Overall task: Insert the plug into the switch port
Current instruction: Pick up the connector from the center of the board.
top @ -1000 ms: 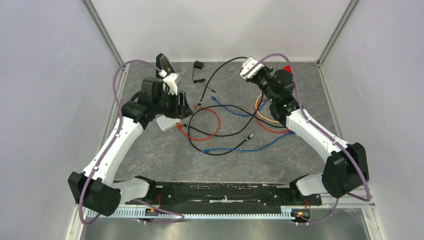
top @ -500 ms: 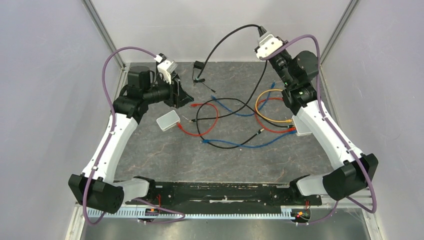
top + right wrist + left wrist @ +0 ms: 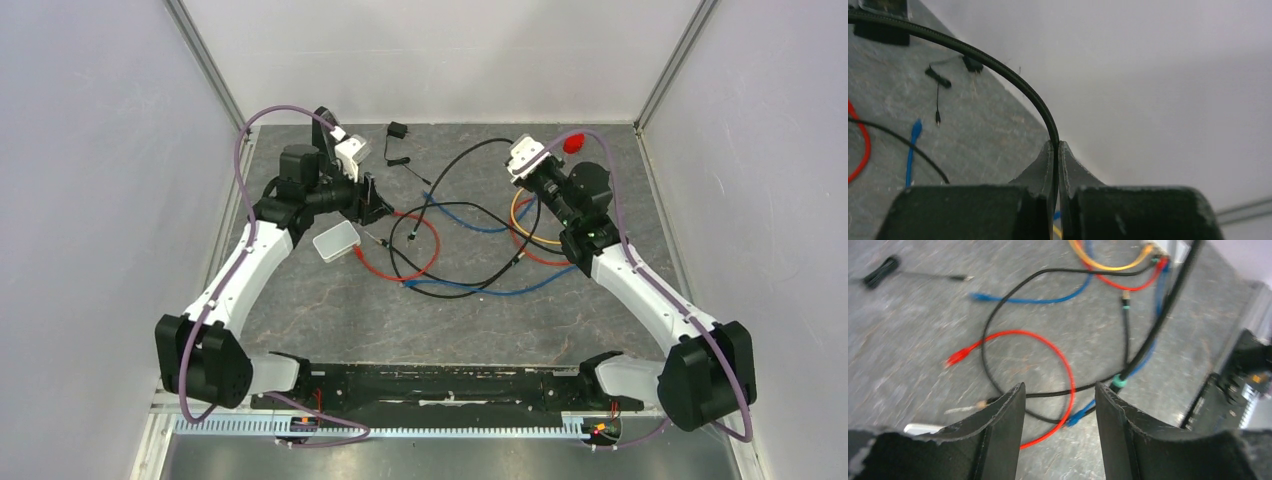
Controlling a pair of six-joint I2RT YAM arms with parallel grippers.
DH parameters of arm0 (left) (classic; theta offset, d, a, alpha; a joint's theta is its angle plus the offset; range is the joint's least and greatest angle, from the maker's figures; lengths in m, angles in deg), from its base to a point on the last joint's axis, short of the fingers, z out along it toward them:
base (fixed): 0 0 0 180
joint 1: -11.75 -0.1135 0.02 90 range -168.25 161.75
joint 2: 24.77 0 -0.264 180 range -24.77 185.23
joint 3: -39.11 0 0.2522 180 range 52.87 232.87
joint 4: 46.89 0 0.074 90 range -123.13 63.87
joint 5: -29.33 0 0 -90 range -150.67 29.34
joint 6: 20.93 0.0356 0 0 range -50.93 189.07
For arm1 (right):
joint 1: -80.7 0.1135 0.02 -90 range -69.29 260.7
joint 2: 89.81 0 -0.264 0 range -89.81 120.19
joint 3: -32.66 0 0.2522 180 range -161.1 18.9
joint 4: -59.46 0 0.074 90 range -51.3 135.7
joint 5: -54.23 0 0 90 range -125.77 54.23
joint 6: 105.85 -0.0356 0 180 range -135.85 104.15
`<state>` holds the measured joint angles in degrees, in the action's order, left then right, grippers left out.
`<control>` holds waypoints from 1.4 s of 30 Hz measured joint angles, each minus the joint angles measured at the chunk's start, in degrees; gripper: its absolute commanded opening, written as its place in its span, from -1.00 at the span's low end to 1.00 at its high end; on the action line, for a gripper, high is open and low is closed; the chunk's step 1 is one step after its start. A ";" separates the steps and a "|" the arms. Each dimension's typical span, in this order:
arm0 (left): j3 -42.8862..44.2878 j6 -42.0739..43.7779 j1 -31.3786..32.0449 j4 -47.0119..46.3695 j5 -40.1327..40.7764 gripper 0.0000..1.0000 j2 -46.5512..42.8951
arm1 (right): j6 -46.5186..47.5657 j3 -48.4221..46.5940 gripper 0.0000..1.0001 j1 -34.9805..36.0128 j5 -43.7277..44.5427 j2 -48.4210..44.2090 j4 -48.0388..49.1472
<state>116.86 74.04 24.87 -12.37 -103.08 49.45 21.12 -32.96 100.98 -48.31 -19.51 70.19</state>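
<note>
- Right end effector [image 3: 1055, 144]: jaws clamped on the black cable [image 3: 998, 65]. It grips mid-run with no connector at the fingers, held up over the far side of the tabletop [image 3: 330, 310], right of centre.
- Left end effector [image 3: 1059, 386]: jaws fairly wide with nothing between them, hovering over the cable tangle.
- Switch box [image 3: 336, 241]: lies flat, left of centre, just beside the left end effector on its near side.
- I can't tell which edge has the port. One end of the red cable [image 3: 432, 240] lies right at the box's near-right corner.
- Plug [image 3: 411, 238]: my read is that the held cable arcs down to a free end inside the red loop, near the box. It's too small to confirm the connector.
- As I judge it, the step in hand is getting that end under control and lined up with the port.
- The present grip is too far up the cable to steer the tip, so I'd regrasp right behind the connector, body square between the pads.
- The box looks light and will likely skate when pushed, so I'd pin it with the other end effector before pressing.
- I'd approach along the port axis, low and slow, and confirm the port edge from a wrist view first.
- I'd keep slack in the cable, since the tangle can drag and yaw the plug.
</note>
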 measured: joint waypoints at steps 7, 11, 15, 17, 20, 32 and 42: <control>1.99 -10.88 -2.69 5.44 23.34 0.19 6.21 | -4.42 3.30 -1.00 -2.54 11.45 3.82 -8.46; 4.57 -17.92 -9.88 10.34 30.99 0.18 12.28 | -10.78 -3.26 -0.96 -4.55 17.62 14.25 -19.76; 0.24 -22.75 -15.69 10.62 36.13 0.19 12.04 | -18.60 -11.10 -0.21 -7.04 22.23 24.20 -30.08; -1.84 -24.09 -16.87 10.71 37.77 0.18 11.61 | -22.53 -12.74 -0.07 -7.80 22.43 26.38 -33.83; -2.84 -24.96 -18.23 10.93 37.75 0.14 11.54 | -28.28 -12.81 0.01 -7.43 18.05 26.01 -36.11; -3.80 -25.81 -13.97 6.43 24.79 0.04 12.50 | -44.50 -7.06 -0.10 13.84 -0.94 22.56 -13.49; -2.14 -29.62 -12.11 6.62 27.74 0.03 15.23 | -47.98 -13.49 -0.18 24.48 -2.03 37.51 -7.65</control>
<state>114.72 44.42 12.76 -5.75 -75.34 64.68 -26.85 -46.45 125.46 -50.34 18.00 62.54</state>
